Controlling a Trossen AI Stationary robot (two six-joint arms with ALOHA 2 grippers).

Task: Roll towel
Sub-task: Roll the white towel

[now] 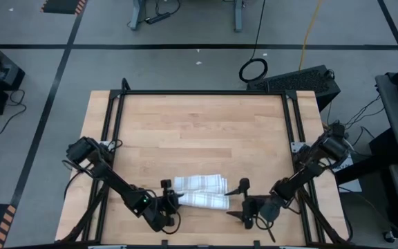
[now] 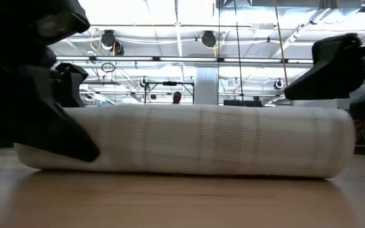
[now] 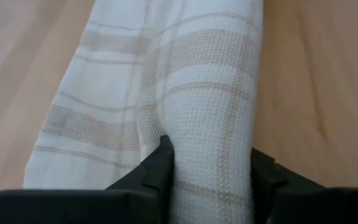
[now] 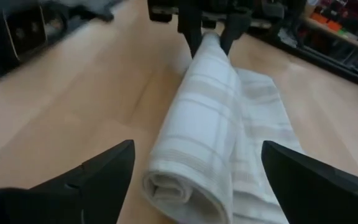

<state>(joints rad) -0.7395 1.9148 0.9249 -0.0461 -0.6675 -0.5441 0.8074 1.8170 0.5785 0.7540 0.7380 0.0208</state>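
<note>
I find the towel lying near the table's front edge, long axis arm to arm, left gripper clamped on one end, right gripper spread wide, just short of the other.

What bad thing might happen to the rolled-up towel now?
Only the left gripper pinches one end of the towel; the right gripper is open and off the other end, so the roll might loosen there. A flat flap still lies unrolled beside it and could drag.
</note>
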